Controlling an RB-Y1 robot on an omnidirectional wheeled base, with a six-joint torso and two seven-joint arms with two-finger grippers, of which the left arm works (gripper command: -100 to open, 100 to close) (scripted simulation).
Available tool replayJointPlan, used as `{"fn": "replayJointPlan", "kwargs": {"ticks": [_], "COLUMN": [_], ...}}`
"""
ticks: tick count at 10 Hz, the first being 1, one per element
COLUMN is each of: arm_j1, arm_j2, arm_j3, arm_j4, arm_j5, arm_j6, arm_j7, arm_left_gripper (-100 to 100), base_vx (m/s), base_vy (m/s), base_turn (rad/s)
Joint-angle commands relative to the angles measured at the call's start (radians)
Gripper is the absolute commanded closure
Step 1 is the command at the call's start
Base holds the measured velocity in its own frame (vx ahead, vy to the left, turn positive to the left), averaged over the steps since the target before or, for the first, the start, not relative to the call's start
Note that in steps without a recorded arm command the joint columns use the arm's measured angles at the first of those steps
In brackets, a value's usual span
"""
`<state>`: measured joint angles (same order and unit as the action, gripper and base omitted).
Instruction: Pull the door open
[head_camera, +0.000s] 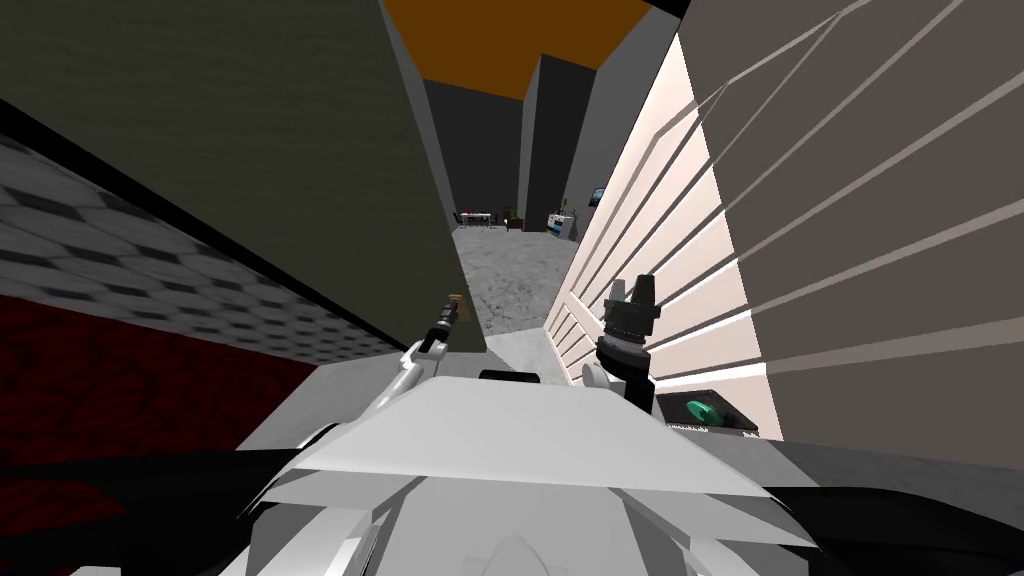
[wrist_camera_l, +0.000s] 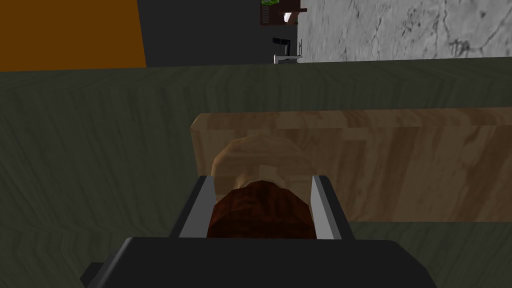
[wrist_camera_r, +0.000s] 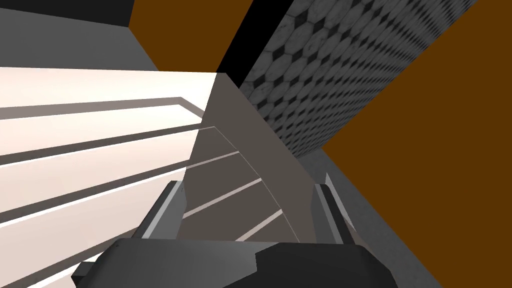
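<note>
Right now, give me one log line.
left gripper shut on handle | door partly open | right gripper open, empty, near slatted wall

No word, number, label or brand can be read anywhere; the dark box (head_camera: 722, 418) beside the pale slatted wall carries a round green emblem (head_camera: 702, 410) and a thin pale strip of marks too small to make out.

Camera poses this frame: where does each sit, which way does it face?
Head: on the head, slightly down and forward along the dark door; left gripper and right gripper show small.
Left wrist: on the left hand, facing the door; its fingers shut on the handle.
Right wrist: on the right hand, facing the slatted wall; fingers open.
Shared: head and left wrist both show door and handle.
</note>
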<state>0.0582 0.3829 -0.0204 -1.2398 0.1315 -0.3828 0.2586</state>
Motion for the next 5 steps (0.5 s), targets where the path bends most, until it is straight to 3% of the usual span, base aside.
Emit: {"fn": "replayJointPlan", "kwargs": {"ticks": [1, 5], "arm_j1": [0.000, 0.047], "arm_j2": [0.000, 0.056], "arm_j3": [0.000, -0.048], "arm_j4": [0.000, -0.032], "arm_j5": [0.000, 0.002], "arm_j6": [0.000, -0.036], "arm_j7": [0.000, 0.047], "arm_left_gripper": [100, 100], "base_vx": [-0.107, -0.199], "base_vy": [0.040, 0.084], "base_turn": [-0.039, -0.134]}}
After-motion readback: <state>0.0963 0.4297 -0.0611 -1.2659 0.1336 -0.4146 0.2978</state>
